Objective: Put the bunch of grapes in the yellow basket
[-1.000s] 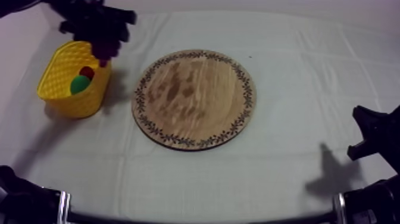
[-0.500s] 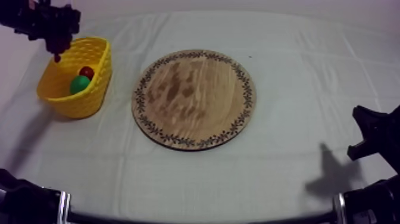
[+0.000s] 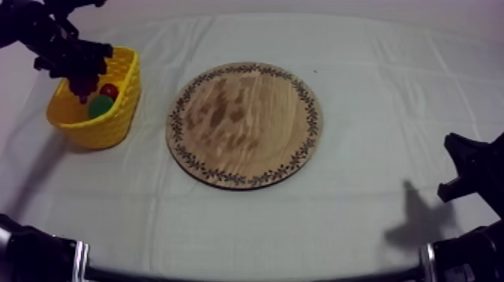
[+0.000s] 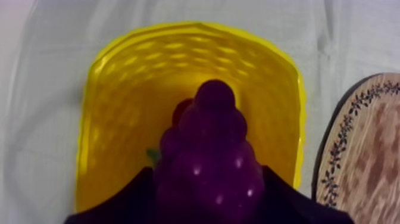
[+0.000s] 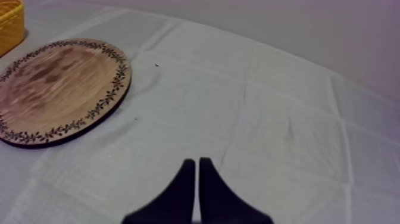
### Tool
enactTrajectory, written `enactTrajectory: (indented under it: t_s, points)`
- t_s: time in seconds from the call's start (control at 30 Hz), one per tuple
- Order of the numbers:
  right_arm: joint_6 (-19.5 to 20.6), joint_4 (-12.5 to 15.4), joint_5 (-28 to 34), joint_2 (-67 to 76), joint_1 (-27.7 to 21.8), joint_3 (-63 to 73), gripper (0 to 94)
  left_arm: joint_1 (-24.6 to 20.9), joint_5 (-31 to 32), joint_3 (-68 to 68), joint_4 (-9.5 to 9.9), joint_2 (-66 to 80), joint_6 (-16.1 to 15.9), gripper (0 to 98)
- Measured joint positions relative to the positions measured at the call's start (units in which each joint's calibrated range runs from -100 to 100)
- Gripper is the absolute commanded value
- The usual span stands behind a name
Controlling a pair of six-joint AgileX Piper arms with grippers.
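My left gripper (image 3: 81,81) hangs over the open yellow basket (image 3: 129,84) at the table's left, shut on the purple bunch of grapes (image 3: 82,91). In the left wrist view the grapes (image 4: 209,149) sit between my dark fingers (image 4: 138,189), straight above the inside of the basket (image 4: 104,89). The round wooden board (image 3: 244,124) with the patterned rim lies bare at the table's centre. My right gripper (image 5: 196,165) rests low at the right side, its fingers together as a narrow wedge, above bare cloth beside the board (image 5: 56,89).
Inside the basket lie a green pear (image 3: 99,107) and a small red fruit (image 3: 110,91); the red fruit (image 4: 180,109) peeks out behind the grapes. The board's edge (image 4: 357,149) lies just right of the basket. Grey-white cloth covers the table.
My left gripper carried the grapes leftward and down over the basket's inside. The right arm has not moved.
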State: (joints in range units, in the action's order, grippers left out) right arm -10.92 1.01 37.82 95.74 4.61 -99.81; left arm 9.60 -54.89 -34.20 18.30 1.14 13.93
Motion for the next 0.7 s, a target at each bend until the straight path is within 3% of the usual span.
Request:
enactTrajectory:
  t_s: [0.3, 0.53, 0.7]
  points:
    - [0.0, 0.0, 0.0, 0.0, 0.0, 0.0, 0.4, -2.4, 6.1, 0.1, 1.39, -5.2, -0.1, 39.8]
    - [0.0, 0.0, 0.0, 0.0, 0.0, 0.0, 0.4, -3.4, 7.1, 1.2, 1.64, -7.4, -0.4, 41.9]
    - [0.0, 0.0, 0.0, 0.0, 0.0, 0.0, 0.4, -3.3, 6.3, 1.7, 1.64, -7.6, -0.7, 54.8]
